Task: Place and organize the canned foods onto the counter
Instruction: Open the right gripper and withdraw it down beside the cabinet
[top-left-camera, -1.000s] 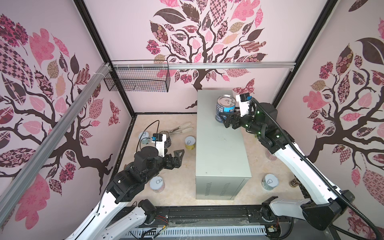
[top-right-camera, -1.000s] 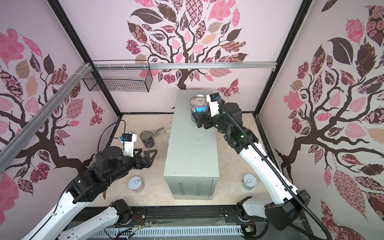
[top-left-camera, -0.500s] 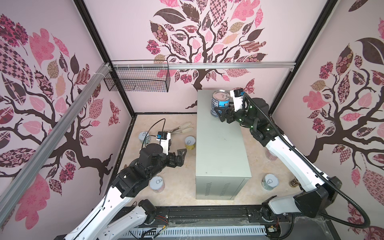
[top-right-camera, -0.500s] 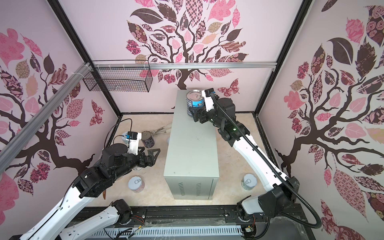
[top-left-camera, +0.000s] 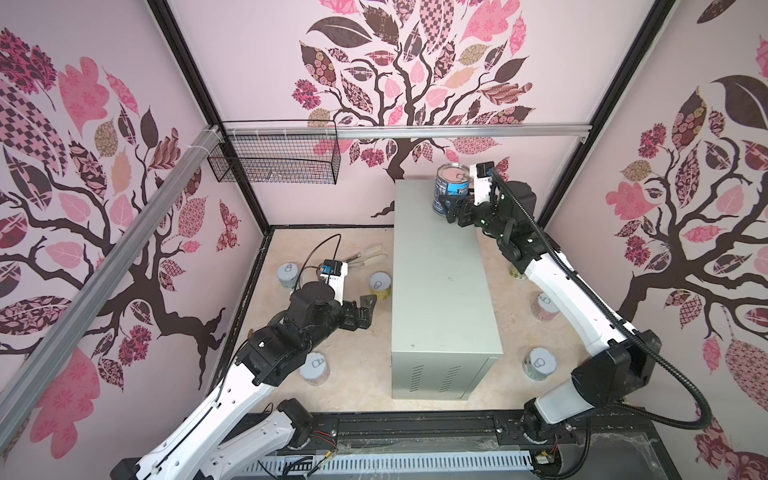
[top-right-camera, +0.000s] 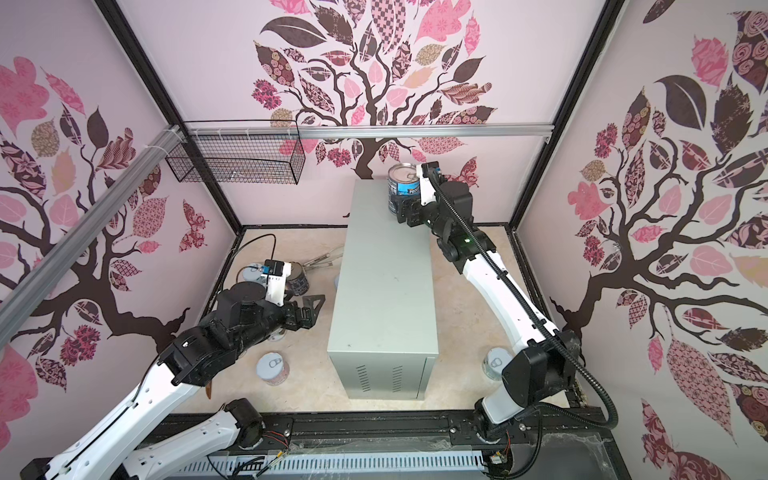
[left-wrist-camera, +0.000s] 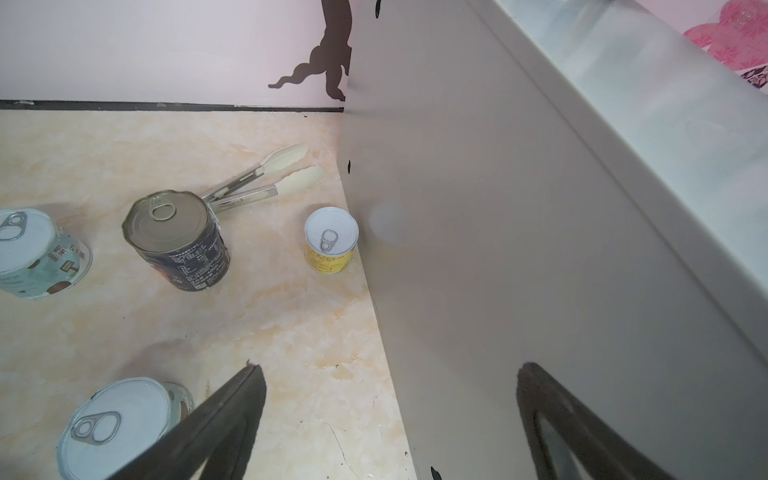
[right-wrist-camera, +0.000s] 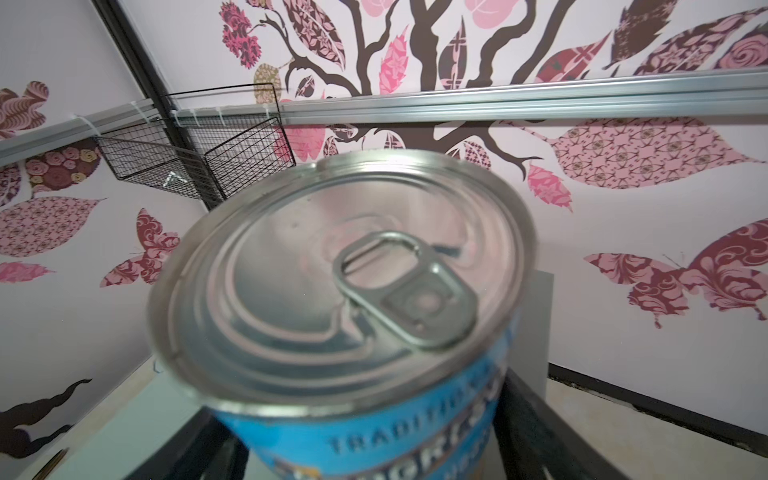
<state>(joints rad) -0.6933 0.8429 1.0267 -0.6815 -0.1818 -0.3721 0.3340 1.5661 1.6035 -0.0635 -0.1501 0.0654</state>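
Edges first: blue tin (top-left-camera: 451, 187) sits at the desk's (top-left-camera: 440, 299) far right corner, close to both rims, with the right fingers (right-wrist-camera: 532, 428) clamped on its sides (standing or just lifted, unclear). The grey-green top runs open toward the near end. Left fingers (left-wrist-camera: 224, 419) hang spread apart over the marbled floor (top-left-camera: 353, 374), beside the desk's left wall. Floor tins (top-left-camera: 314, 368): at least four left, three right; one pair of tongs (left-wrist-camera: 266, 174).
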